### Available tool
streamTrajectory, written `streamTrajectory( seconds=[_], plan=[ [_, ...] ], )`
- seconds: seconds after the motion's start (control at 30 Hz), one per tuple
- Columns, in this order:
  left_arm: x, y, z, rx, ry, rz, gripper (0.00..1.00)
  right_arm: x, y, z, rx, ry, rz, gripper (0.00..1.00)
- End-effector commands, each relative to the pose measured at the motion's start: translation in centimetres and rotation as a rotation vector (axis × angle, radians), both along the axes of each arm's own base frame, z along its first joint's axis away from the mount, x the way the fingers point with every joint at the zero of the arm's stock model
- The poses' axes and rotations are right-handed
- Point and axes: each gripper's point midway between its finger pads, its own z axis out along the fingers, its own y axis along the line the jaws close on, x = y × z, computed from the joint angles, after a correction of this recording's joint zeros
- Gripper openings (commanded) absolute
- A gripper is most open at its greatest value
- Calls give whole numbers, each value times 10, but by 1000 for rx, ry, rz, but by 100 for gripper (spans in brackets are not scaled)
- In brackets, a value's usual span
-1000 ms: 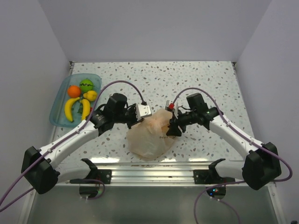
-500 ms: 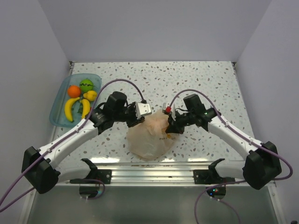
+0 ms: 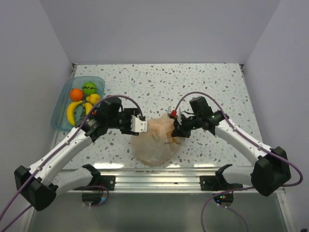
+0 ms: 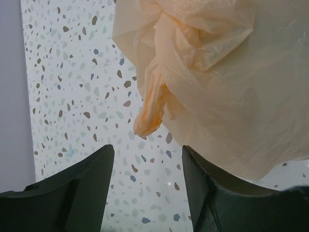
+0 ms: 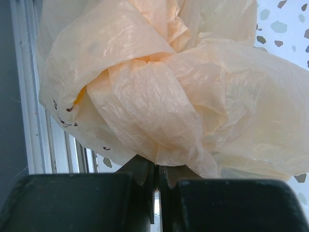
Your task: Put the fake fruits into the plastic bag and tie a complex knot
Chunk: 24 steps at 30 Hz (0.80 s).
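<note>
Blue tray (image 3: 61,102): upper left of the top view, on the speckled table (image 3: 193,82).
Fake fruits (image 3: 72,114): they lie in the tray and are not yet in the bag: an orange (image 3: 76,94), a green melon (image 3: 89,88), bananas (image 3: 88,111) and a small yellow piece (image 3: 94,98).
Left gripper (image 4: 147,154): just left of the bag, jaws apart, nothing between them. In its wrist view only table shows in the gap.
Plastic bag (image 3: 154,140): lower centre of the top view, between the two grippers, bunched and crumpled. One twisted tail (image 4: 150,113) hangs just above the left jaws. Whether something is already inside, I cannot tell.
Right gripper (image 5: 158,174): at the right side of the bag, jaws closed, pinching a fold of the film.
Step in hand: I judge it is the preparing of the bag, because its mouth is not open for the fruits.
Next move: probably the left gripper must close on the hanging tail or a handle, so both sides can pull the mouth wide. The film is thin and slippery, so a fold can escape easily.
</note>
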Motion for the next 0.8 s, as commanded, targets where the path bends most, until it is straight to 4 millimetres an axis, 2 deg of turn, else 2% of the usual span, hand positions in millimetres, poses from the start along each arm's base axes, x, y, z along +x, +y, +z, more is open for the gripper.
streamTrajectory(
  seconds=[0.0,0.23,0.5,0.6,0.63,0.7,0.73,0.77],
  plan=[
    [8,-8,-5,39,-88,-98,64,4,6,14,25,-27,31,0],
    [27,-34,-18,69,-154,-184,62,2,7,14,27,-27,49,0],
    [16,-66,-24,42,-141,-288,56,3,11,14,39,-18,57,0],
    [14,-72,-24,40,-134,-287,43,3,11,15,45,-13,56,0],
    [15,-72,-24,38,-124,-274,27,2,11,16,45,-13,57,0],
    [20,-68,-26,51,-121,-235,7,-1,9,17,39,-13,65,0],
    [22,-66,-26,52,-122,-215,0,-3,8,18,38,-19,69,0],
    [23,-62,-30,58,-110,-187,0,-4,5,17,26,-24,65,0]
  ],
)
